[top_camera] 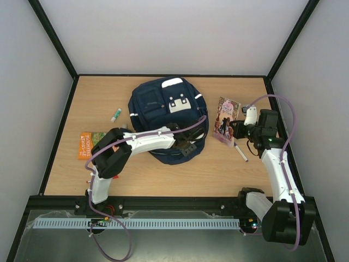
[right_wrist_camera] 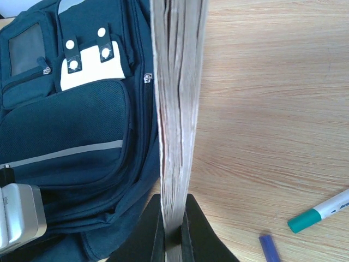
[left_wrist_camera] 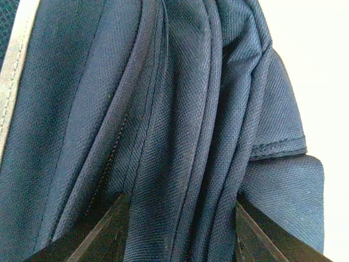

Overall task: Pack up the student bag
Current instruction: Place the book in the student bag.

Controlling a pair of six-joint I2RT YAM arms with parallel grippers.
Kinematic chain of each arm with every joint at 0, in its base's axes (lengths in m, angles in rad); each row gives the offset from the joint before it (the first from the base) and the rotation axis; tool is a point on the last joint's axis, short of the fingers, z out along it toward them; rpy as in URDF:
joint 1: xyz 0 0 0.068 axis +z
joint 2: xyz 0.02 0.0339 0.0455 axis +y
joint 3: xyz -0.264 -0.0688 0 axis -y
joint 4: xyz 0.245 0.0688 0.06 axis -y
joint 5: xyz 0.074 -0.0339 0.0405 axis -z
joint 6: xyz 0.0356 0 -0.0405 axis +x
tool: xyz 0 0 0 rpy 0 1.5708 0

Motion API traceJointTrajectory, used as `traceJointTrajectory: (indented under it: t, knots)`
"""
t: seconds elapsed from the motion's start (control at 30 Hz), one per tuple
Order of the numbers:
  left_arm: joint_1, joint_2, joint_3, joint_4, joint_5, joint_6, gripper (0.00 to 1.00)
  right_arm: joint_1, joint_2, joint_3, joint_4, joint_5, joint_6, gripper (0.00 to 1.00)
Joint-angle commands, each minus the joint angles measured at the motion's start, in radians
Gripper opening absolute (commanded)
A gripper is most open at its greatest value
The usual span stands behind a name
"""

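Just left of my right tool [right_wrist_camera: 173, 226], clamped on the edge-on book [right_wrist_camera: 177, 103], lies the student bag [top_camera: 163, 106]; left tool [top_camera: 186, 146] straddles its near fabric, can't tell if pinched.

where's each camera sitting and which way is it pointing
Top external: above and behind the arms, looking down on table, student bag, both arms.
Left wrist: behind the left gripper, close against bag fabric bunched between its fingers.
Right wrist: behind the right gripper, looking along the clamped book, edge-on, over the table.
Shared: top and right wrist both show the bag's white patch.
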Motion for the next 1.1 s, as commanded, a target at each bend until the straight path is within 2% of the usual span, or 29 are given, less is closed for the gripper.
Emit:
traceJointTrajectory:
  t: [0.0, 0.07, 0.17, 0.43, 0.6, 0.8, 1.07]
  knots:
    - [0.0, 0.003, -0.031, -0.024, -0.057, 0.023, 0.5, -0.003, -0.013, -0.008, 0.022, -0.011, -0.014, 0.01]
    - [-0.002, 0.006, -0.037, -0.02, -0.062, 0.026, 0.44, -0.003, -0.013, -0.009, 0.021, -0.011, -0.014, 0.01]
    - [-0.006, 0.007, -0.033, -0.022, -0.094, 0.033, 0.29, -0.003, -0.002, -0.007, 0.021, -0.014, -0.011, 0.01]
    - [-0.007, -0.099, -0.027, 0.003, -0.14, 0.024, 0.15, -0.003, 0.047, 0.026, -0.01, -0.077, 0.029, 0.01]
    - [-0.005, -0.205, -0.008, 0.02, -0.199, 0.058, 0.03, -0.003, 0.051, 0.116, -0.116, -0.153, 0.058, 0.01]
    - [0.0, -0.285, 0.039, 0.047, -0.214, 0.077, 0.02, -0.003, 0.052, 0.313, -0.367, -0.234, 0.026, 0.01]
    - [0.018, -0.296, 0.126, 0.074, -0.201, 0.087, 0.02, -0.003, 0.069, 0.492, -0.656, -0.366, 0.015, 0.01]
